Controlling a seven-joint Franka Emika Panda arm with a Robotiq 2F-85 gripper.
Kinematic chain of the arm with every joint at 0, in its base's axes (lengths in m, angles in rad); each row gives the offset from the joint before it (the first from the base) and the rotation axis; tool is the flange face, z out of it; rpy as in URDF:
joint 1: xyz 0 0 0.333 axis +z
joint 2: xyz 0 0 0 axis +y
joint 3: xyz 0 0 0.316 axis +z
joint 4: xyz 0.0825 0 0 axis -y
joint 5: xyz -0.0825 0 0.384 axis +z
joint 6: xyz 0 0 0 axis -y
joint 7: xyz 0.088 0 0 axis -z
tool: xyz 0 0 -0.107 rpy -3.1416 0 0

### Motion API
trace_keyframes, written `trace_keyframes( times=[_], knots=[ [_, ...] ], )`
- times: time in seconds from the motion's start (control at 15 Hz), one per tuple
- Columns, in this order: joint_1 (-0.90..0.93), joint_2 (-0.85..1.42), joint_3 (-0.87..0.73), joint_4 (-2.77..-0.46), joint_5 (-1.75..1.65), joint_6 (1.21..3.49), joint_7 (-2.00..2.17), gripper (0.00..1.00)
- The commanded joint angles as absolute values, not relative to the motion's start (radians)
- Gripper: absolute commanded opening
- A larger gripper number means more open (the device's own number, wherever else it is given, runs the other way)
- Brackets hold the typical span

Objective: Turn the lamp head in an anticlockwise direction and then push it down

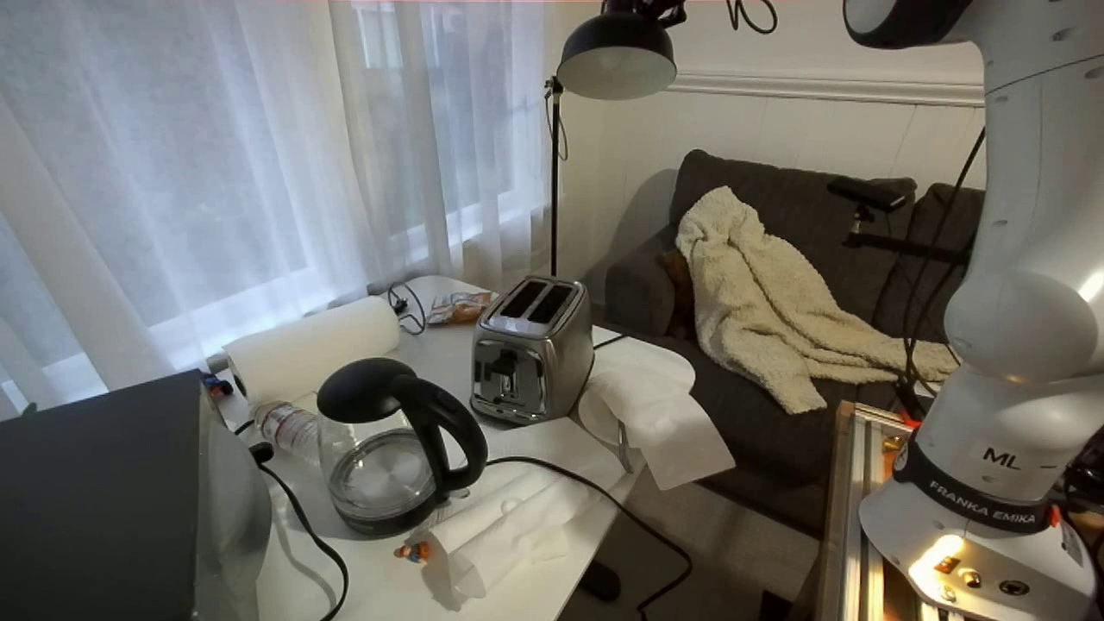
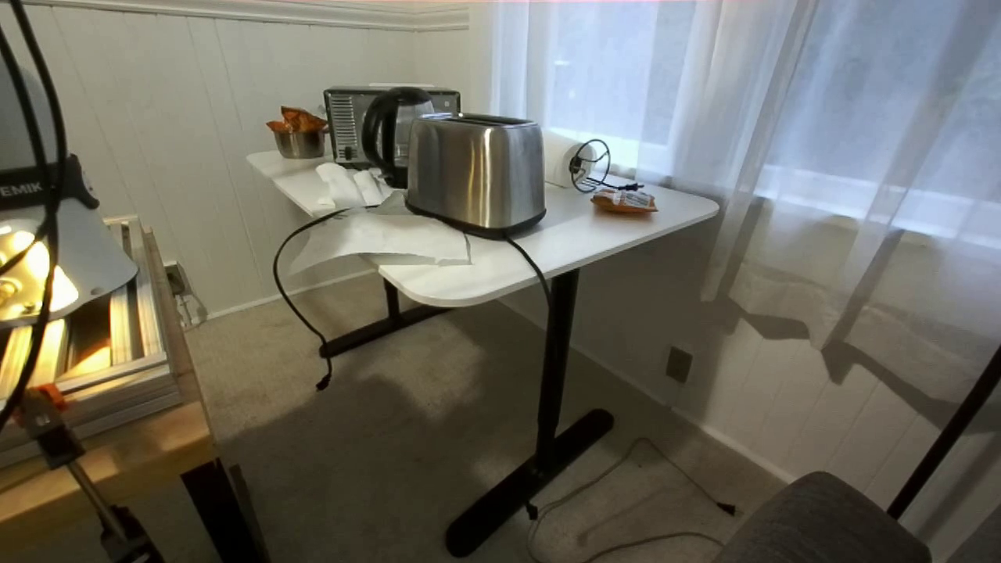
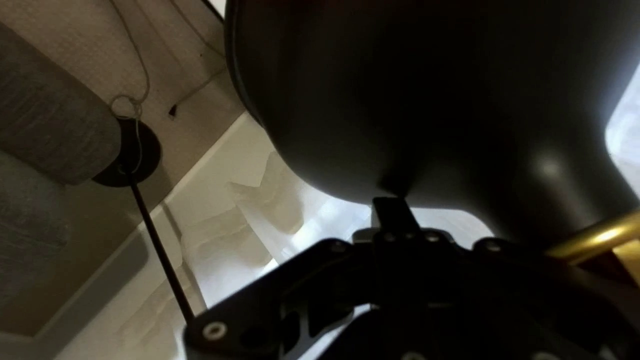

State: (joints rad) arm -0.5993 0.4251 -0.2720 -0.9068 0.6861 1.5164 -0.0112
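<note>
Fingers (image 3: 396, 216), closed and empty, sit just beside the lamp head (image 1: 617, 56), high left of the arm's base (image 1: 975, 517) in an exterior view; likely light, stiff, slippery, best taken by its rim (image 3: 234, 65).

The steel toaster (image 1: 533, 354) stands near a glass kettle (image 1: 388, 457) on the white table (image 1: 535, 440); over there, a cream blanket (image 1: 759, 293) (fleecy, and rather rumpled) lies sprawled across the dark sofa (image 1: 802, 203).
</note>
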Motion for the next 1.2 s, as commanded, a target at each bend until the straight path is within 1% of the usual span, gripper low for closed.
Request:
trace_keyframes(
  times=[0.0, 0.33, 1.13],
  knots=[
    [-0.652, 0.454, -0.215, -0.859, 0.705, 1.38, 0.04, 0.0],
    [-0.684, 0.476, -0.18, -0.846, 0.723, 1.245, 0.1, 0.0],
    [-0.709, 0.529, -0.158, -0.817, 0.732, 1.156, 0.204, 0.0]
  ],
)
